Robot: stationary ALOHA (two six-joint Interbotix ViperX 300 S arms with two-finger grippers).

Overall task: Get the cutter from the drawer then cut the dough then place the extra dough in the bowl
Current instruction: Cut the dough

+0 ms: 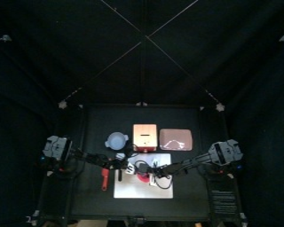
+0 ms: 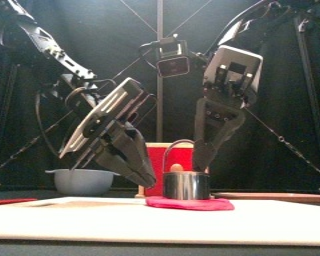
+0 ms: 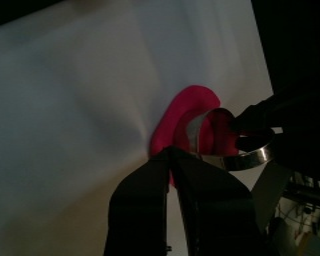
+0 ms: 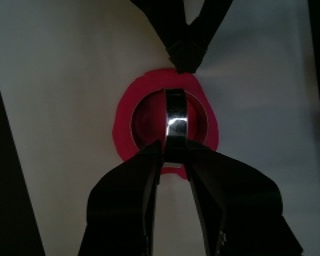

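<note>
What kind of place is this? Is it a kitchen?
Not a real kitchen, more likely a robot lab booth: black curtains surround a small table, and two robot arms work pink dough with a metal cutter on a white board.

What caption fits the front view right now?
The right hand holds the cutter on pink dough on the white board; the left hand hovers just above the dough's edge.
</note>
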